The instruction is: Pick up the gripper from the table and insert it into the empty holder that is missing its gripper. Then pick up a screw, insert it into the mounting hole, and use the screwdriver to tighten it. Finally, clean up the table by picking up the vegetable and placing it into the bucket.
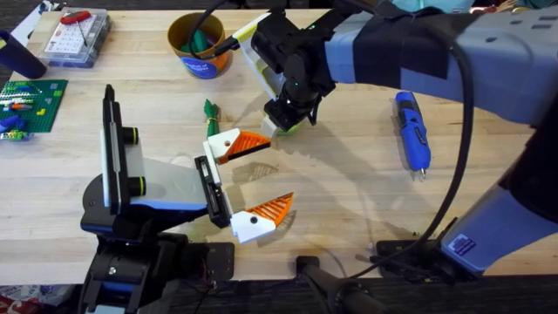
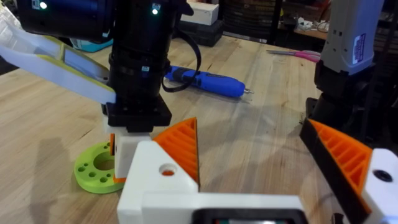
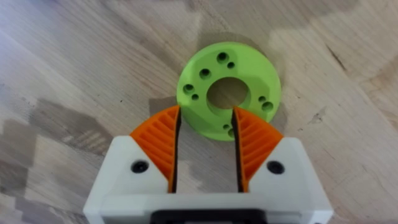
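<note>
The holder [image 1: 166, 183], a white and black hand body with a black rail and tall plate, sits on my left arm. Its two white, orange-padded fingers form my left gripper [image 1: 250, 179] [image 2: 249, 143], open wide. The far finger [image 2: 163, 177] has a round mounting hole in its block. My right gripper [image 1: 283, 122] [image 3: 206, 112] points straight down onto a green disc [image 3: 245, 62] [image 2: 93, 174] drilled with holes, and is narrowly open with nothing between the pads. The blue screwdriver [image 1: 411, 131] [image 2: 208, 81] lies to the right. A green vegetable [image 1: 211, 112] lies near the bucket [image 1: 200, 48].
A clear parts box [image 1: 77, 37] with a red-handled tool on it stands at the back left. A green brick plate [image 1: 30, 105] lies at the left edge. The right arm stretches across the back right of the table [image 1: 349, 201]. Cables lie at the front edge.
</note>
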